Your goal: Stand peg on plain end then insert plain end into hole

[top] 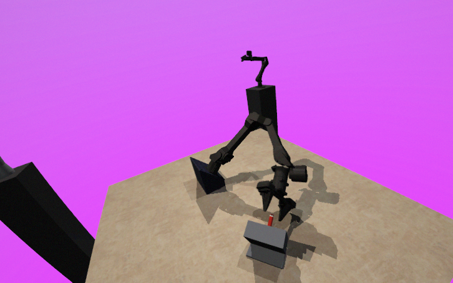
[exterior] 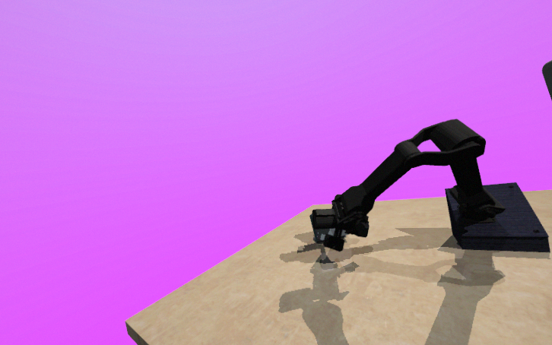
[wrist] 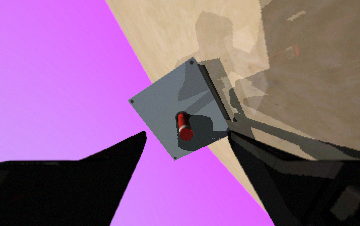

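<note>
The red peg (top: pixel 270 220) (wrist: pixel 183 121) sits in the hole of the grey sloped panel (top: pixel 265 232) (wrist: pixel 159 104). In the wrist view its outer end, with the white band just below the red tip, sticks out of the face. Its inner end is hidden in the panel. My gripper (top: pixel 272 215) (wrist: pixel 186 134) is wide open and empty. In the wrist view its fingers are on either side of the peg with wide gaps, and neither touches it. In the exterior view the arm hides the peg and most of the panel.
The panel rests on a grey foot (top: pixel 266 256) on the table (top: pixel 150 227) (exterior: pixel 244 301). The dark blue arm base (top: pixel 213 182) (exterior: pixel 509 215) is farther back. A black post (top: pixel 40 213) crosses the left of the top view.
</note>
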`<action>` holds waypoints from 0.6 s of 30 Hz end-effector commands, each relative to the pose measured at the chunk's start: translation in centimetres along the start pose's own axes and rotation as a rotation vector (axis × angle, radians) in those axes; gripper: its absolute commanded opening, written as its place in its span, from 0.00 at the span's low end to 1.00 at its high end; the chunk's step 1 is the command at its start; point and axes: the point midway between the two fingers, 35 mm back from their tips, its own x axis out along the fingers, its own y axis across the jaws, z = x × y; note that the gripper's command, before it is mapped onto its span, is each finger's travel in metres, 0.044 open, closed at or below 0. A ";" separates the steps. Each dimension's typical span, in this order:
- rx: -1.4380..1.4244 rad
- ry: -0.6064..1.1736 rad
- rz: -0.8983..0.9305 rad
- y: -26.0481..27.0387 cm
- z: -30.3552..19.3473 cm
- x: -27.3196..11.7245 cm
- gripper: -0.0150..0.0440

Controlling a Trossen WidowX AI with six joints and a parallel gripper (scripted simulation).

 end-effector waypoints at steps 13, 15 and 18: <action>0.007 0.006 0.001 -0.1 -0.2 -3.4 1.00; 0.006 0.006 0.001 -0.1 -0.2 -3.8 1.00; 0.006 0.006 0.000 -0.2 -0.1 -4.4 1.00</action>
